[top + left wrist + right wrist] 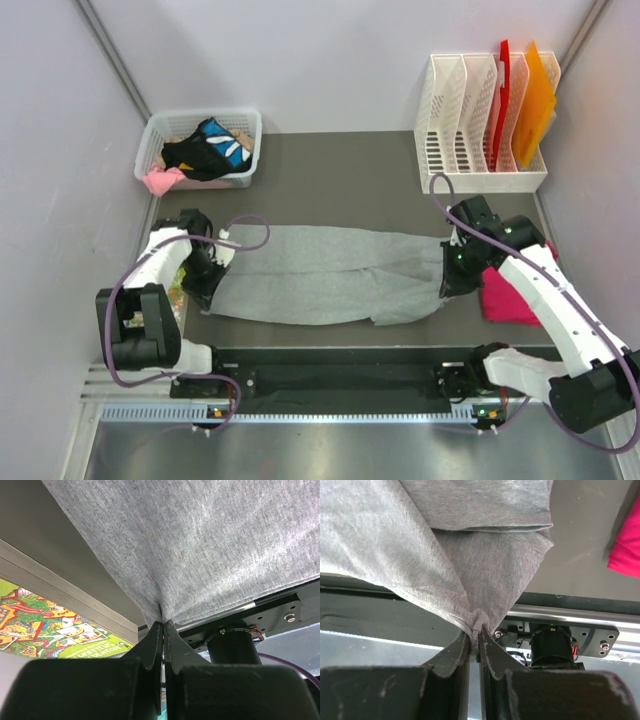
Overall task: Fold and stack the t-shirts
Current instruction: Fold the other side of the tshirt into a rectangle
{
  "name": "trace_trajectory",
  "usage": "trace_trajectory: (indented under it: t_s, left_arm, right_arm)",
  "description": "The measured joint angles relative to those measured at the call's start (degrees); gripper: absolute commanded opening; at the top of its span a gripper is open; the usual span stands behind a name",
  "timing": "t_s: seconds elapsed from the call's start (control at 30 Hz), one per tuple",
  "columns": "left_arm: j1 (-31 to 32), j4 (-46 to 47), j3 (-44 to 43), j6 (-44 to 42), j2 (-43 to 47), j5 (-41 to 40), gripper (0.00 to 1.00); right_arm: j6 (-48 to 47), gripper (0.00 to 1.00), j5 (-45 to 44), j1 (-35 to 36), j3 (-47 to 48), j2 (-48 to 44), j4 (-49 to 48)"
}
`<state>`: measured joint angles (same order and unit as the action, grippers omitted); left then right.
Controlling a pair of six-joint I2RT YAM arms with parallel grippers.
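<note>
Top external: grey t-shirt (320, 275) mid-fold on counter (350, 190); my left gripper (162, 625) and right gripper (475, 630) each pinch one end. Next, I judge: carry both ends across together.

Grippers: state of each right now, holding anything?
Left gripper: closed, pinching the grey t-shirt at its edge.
Right gripper: closed, pinching a bunched bit of the same shirt.

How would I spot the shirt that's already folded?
Start at the white file rack at the far right. Nearer the robot's bases, a small magenta-pink shirt lies partly under the right arm. Unlike the long grey shirt beside it, it is bright and compact.
</note>
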<state>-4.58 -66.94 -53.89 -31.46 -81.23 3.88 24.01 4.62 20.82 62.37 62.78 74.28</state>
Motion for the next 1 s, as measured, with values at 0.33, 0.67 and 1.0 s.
trace_trajectory:
  t_s: [0.33,0.67,1.0]
  left_arm:
    - [0.0,1.3,-8.1,0.3,-9.9,1.4,0.00]
    - [0.0,3.2,-19.3,0.2,-19.7,1.7,0.00]
    - [0.0,3.9,-26.8,-0.4,-28.0,1.7,0.00]
  right_arm:
    - [0.0,0.01,-1.0,0.0,4.6,4.7,-0.7]
    - [-0.6,0.00,-3.1,-2.5,6.4,10.1,-4.4]
    - [-1.8,0.00,-4.8,-6.1,9.0,17.2,-9.7]
